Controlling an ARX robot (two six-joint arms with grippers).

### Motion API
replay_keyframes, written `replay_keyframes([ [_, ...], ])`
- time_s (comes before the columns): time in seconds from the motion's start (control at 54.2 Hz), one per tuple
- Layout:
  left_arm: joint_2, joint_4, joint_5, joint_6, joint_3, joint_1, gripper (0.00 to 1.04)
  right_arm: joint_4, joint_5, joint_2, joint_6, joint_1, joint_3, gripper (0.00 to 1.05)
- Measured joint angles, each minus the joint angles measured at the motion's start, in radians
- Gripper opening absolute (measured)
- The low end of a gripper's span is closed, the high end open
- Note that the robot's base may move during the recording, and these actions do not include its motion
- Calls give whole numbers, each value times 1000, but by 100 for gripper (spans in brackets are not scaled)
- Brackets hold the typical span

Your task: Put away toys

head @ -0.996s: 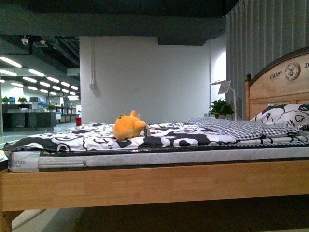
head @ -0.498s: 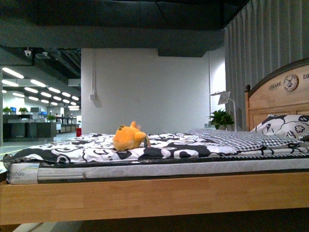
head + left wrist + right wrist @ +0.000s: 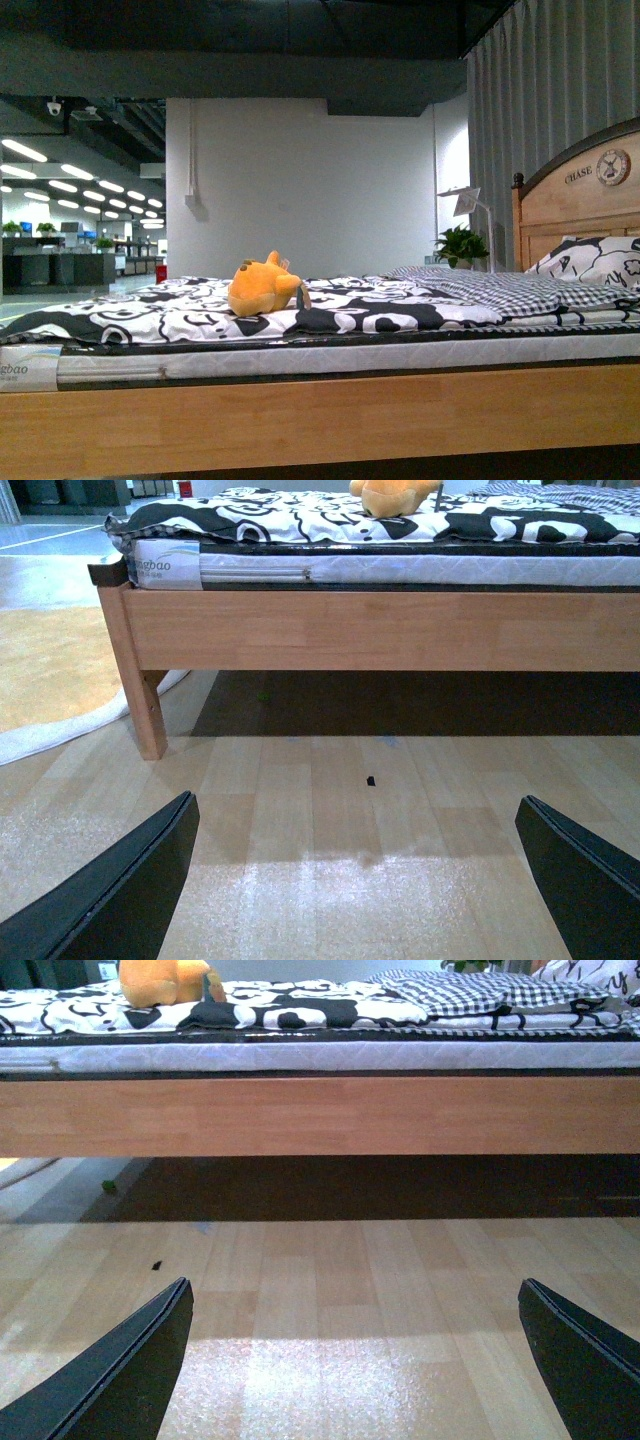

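Observation:
An orange-yellow plush toy with small tufts on top lies on the black-and-white bedspread of a wooden bed. It also shows in the left wrist view and in the right wrist view, cut off by the frame edge. My left gripper is open and empty, low over the wood floor in front of the bed. My right gripper is open and empty too, over the floor and well short of the bed. Neither arm shows in the front view.
The wooden bed frame spans the front view. A checked blanket, a patterned pillow and the headboard are at the right. A potted plant and lamp stand behind. A pale rug lies beside the bed.
The front view has shifted: the bed frame sits lower and fills more of the picture, and the headboard has slid right. The toy has not moved on the bed.

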Motion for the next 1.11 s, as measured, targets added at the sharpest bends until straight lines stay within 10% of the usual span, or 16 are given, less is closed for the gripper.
replay_keyframes([
  [1.107,0,0,0,0,0,0,99,0,0,0,0,0,0,98],
])
